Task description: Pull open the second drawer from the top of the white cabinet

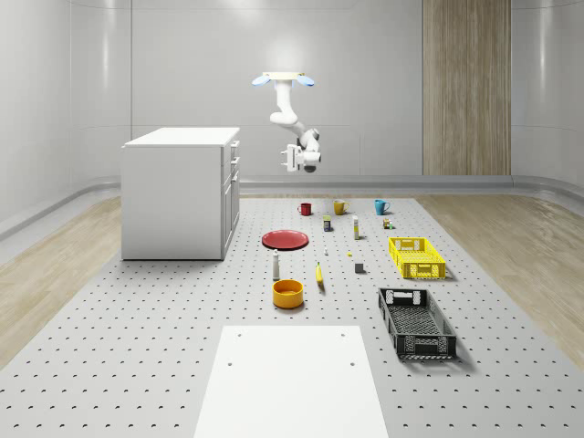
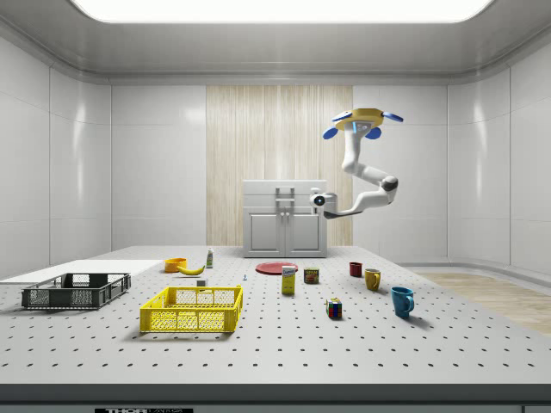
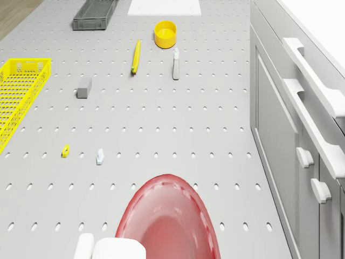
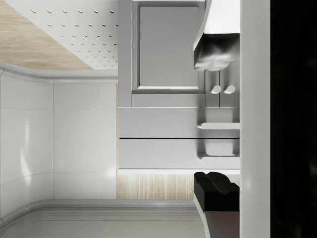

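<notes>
Jaws (image 1: 292, 158) hang level with the cabinet's (image 1: 178, 196) drawers, well apart from its front; in the wrist view one pale fingertip (image 4: 214, 57) and one dark fingertip (image 4: 217, 191) stand spread, the drawer handles between them. Both drawers (image 4: 161, 122) sit flush and closed. Above the desk (image 1: 164, 365), the drone (image 1: 284, 80) hovers beyond the red plate (image 1: 285, 239), beside the cabinet's front. The cabinet stands at the whole-scene view's left.

The matt grey perforated surface (image 1: 137, 347) carries a glossy translucent red plate (image 3: 172, 221) beside the smooth, satin-white cabinet (image 1: 173, 196).
</notes>
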